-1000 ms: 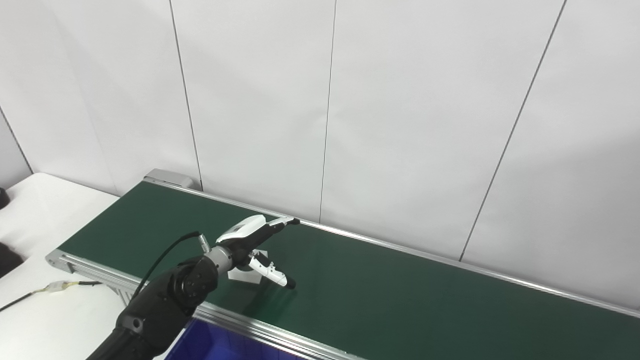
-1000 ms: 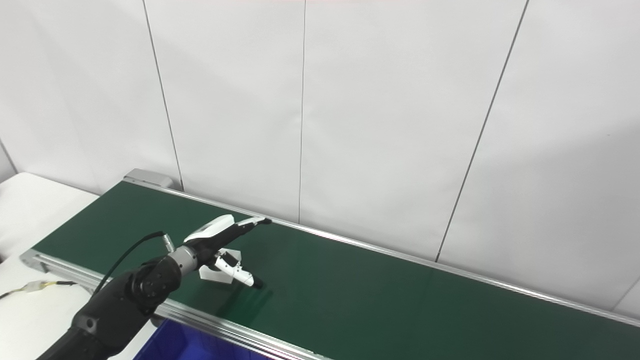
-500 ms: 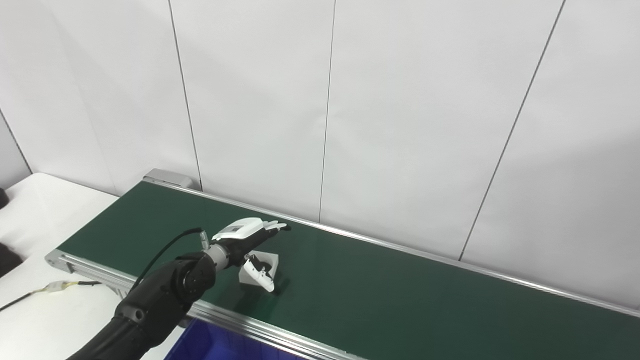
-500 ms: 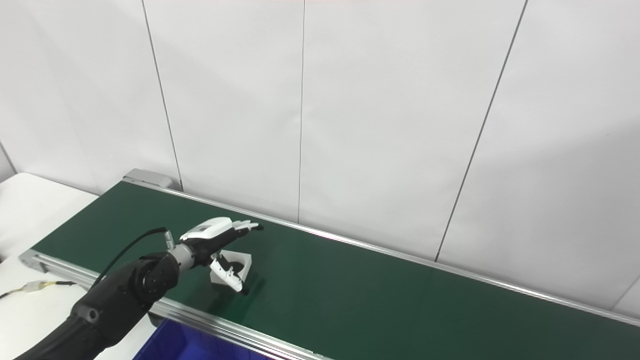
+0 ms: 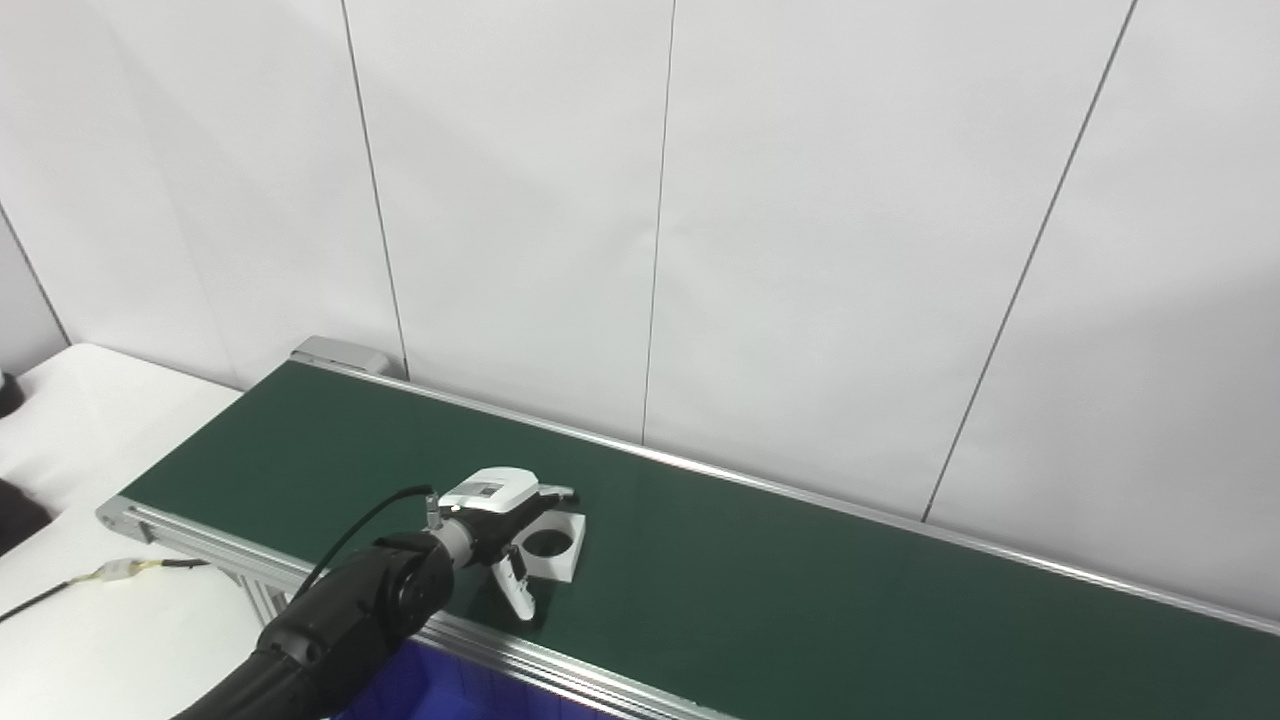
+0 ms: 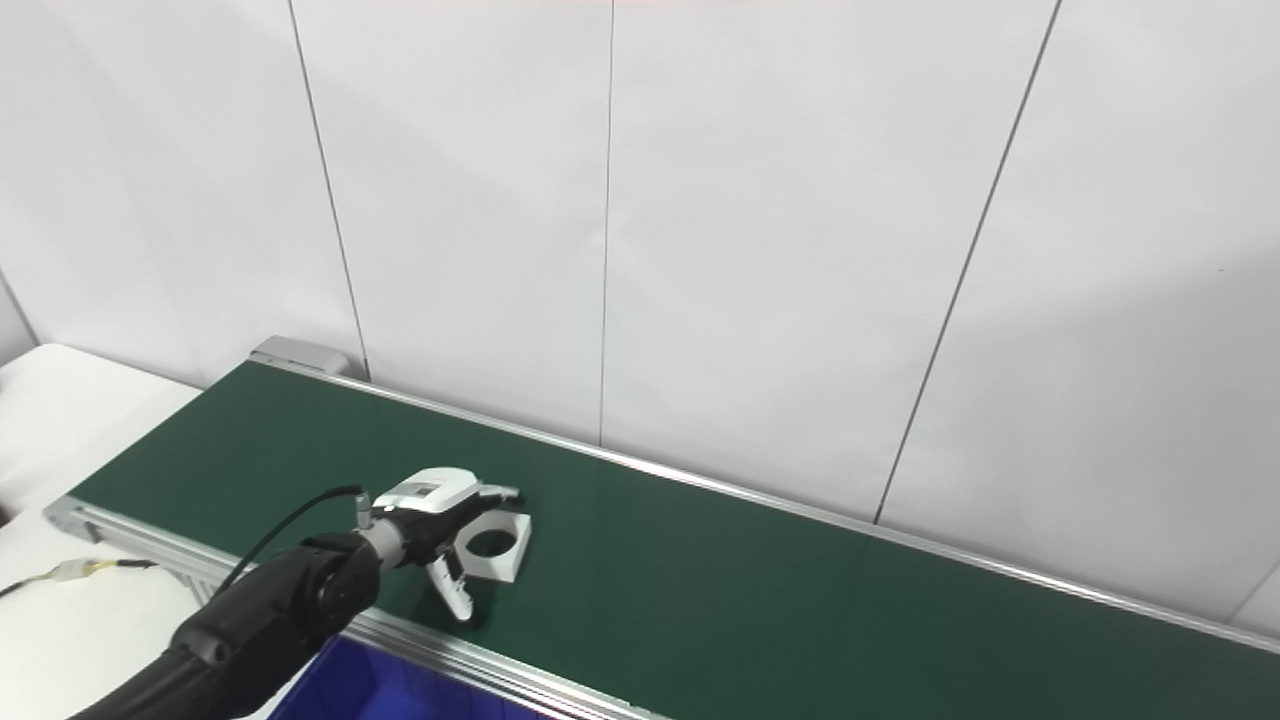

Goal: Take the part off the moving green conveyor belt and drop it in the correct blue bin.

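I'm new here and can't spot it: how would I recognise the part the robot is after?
Find the long green conveyor belt along the white wall. Near its left end, by the robot's left hand, is a small white block with a round hole through it, the only loose object on the belt.

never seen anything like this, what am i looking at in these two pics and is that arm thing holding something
Both pictures come from two cameras side by side on a humanoid robot's head, so they show one scene from slightly different spots. The long dark green strip is a conveyor belt with metal rails, in front of a white panelled wall. The black arm entering from the lower left ends in the robot's left hand, white and black with fingers and a thumb. It reaches around a white square part with a round hole, lying on the belt. Fingers are at its far edge and the thumb at its near side, but a firm grip cannot be confirmed. A blue bin peeks out below the belt. The right hand is out of view.
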